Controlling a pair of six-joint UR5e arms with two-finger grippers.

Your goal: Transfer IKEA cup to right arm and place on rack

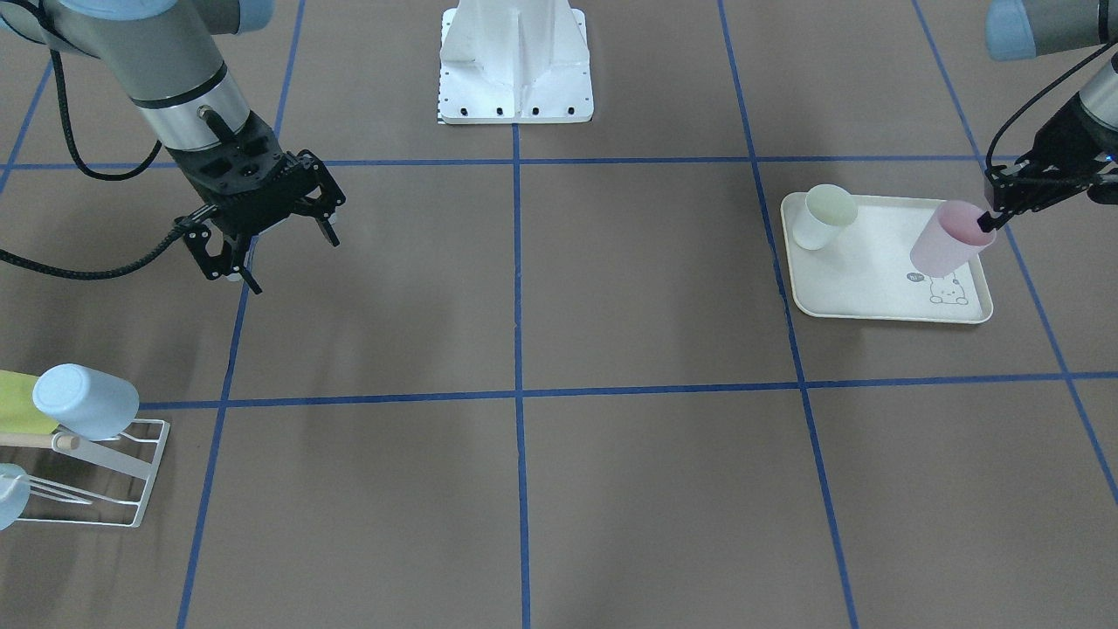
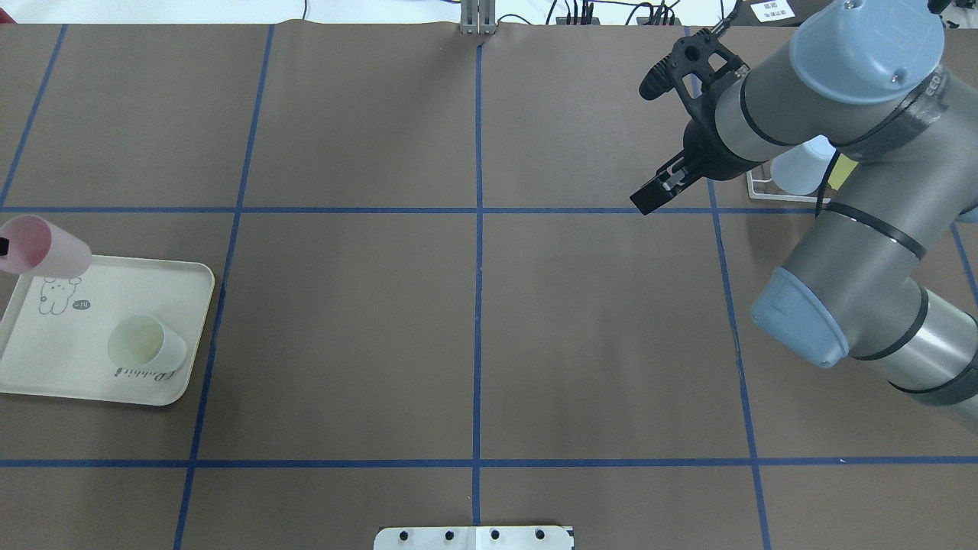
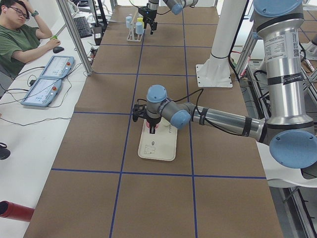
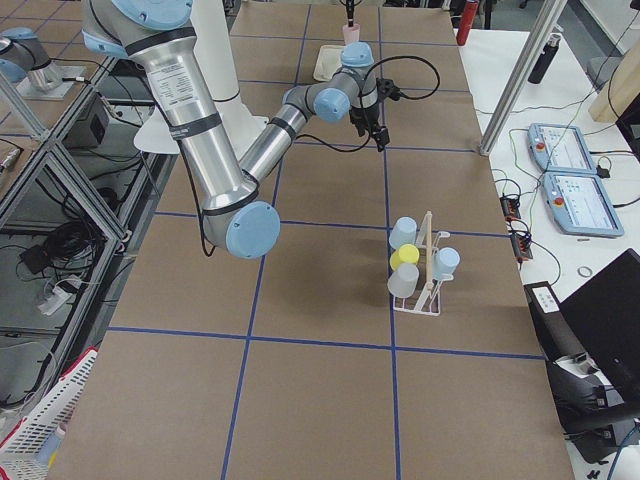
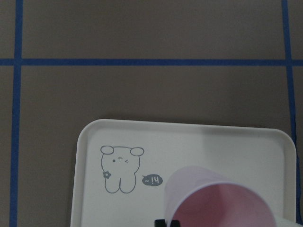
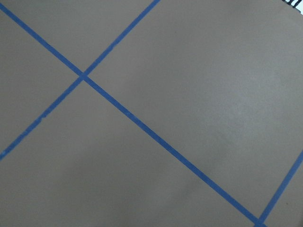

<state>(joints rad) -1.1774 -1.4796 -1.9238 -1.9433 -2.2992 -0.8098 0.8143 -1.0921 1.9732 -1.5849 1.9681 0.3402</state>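
Cup of translucent pink plastic [image 1: 948,238] pinched at its rim by clenched jaws of slim-fingered left arm [image 1: 1096,96]. Hangs tilted, mouth toward that arm, above rabbit end of cream rectangular tray with rabbit drawing [image 1: 873,314], seemingly lifted off it. Rim grip likely chosen to leave body and base free for the other jaws at hand-over.

Pale green plastic cup [image 1: 825,217] standing mouth up at tray's opposite end, next in line by the look of it.

Silver-grey right arm [image 1: 175,79] hovering over bare brown tabletop [image 1: 611,288], well apart from pink cup, linkage jaws spread wide and empty, probably readied to receive.

Small white wire rack with wooden dowel [image 1: 131,472] at that arm's end of tabletop, near enough for a short carry. Already loaded with pale blue cup [image 1: 87,400] and yellow-green cup [image 1: 17,411] slipped over prongs, presumably so each sits steady.

Grey speech bubble [image 5: 152,179] beside rabbit reading "hi~", upside down from left wrist camera. Script word near pale green cup looking like "Rabbit", not certain. No brand legible on cups or jaws.
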